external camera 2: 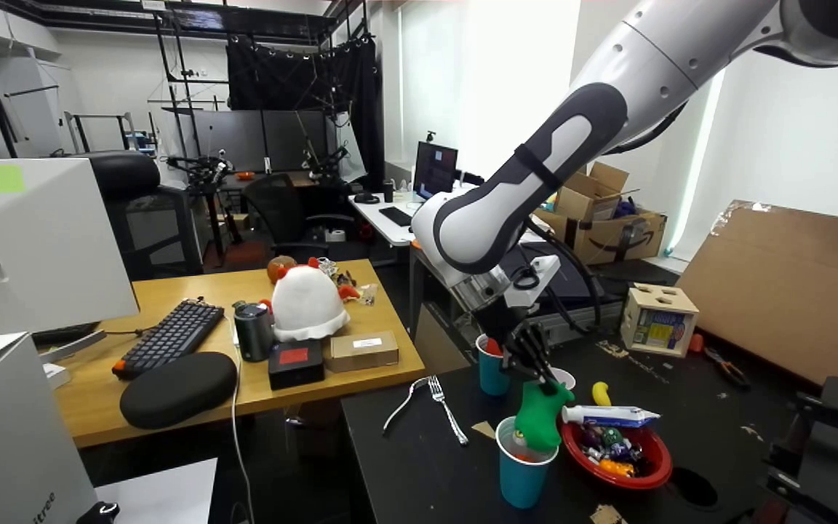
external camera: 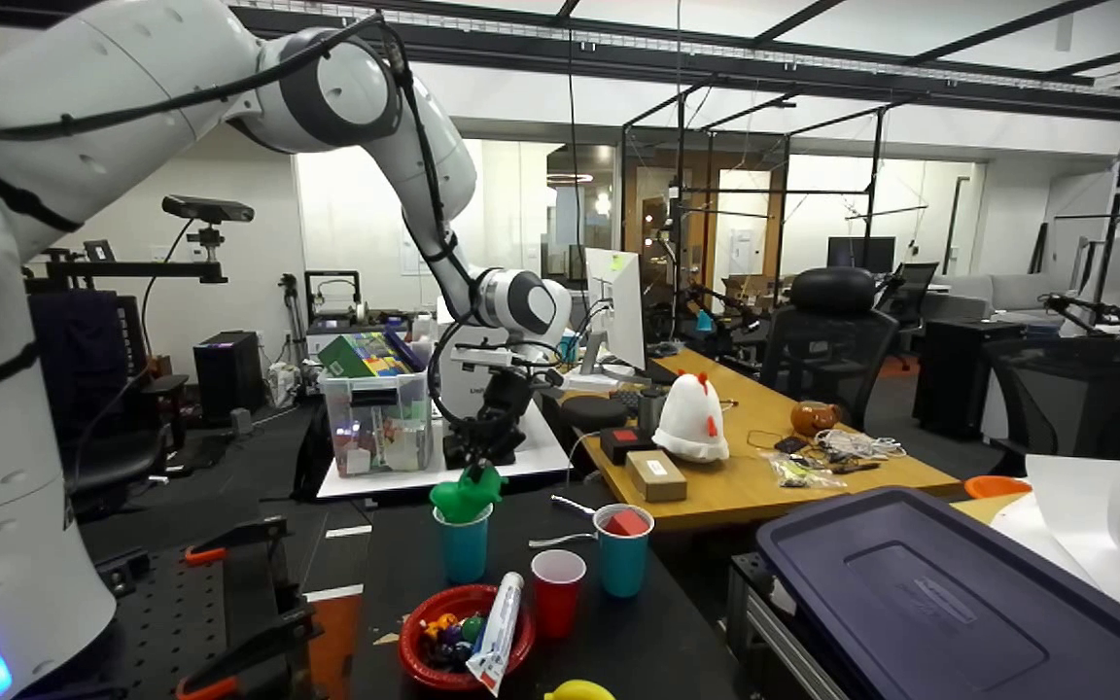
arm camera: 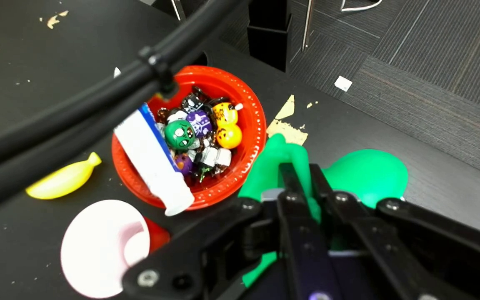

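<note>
Jaws pinch green object tightly, long axis apparently slanting down over teal cup.

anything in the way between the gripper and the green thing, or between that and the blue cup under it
Nothing visible stands between the gripper and the green thing: the gripper is closed on it. Nothing visible blocks the way to the mouth of the blue cup either, though something orange shows inside the cup.
</note>
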`<action>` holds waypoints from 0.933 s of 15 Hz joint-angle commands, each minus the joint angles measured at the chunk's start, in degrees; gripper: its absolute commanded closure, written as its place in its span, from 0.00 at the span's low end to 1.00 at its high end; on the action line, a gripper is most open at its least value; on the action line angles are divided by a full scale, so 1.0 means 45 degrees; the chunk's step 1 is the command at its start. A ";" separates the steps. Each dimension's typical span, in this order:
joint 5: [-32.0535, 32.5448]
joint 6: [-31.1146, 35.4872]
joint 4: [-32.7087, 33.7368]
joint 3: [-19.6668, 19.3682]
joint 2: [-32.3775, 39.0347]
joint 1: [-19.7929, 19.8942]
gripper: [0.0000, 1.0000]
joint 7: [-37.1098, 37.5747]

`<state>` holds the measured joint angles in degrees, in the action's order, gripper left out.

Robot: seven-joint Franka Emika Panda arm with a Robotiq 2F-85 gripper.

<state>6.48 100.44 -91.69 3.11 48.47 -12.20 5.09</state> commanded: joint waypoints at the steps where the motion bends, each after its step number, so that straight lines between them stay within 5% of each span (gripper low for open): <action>1: 0.0309 -0.0901 0.0914 -0.0127 0.0371 -0.0201 0.98 0.0290; 14: 0.0281 -0.3003 0.2916 0.0014 0.1293 -0.0713 0.98 0.0446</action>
<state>7.60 91.29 -81.89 3.29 52.75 -14.91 5.25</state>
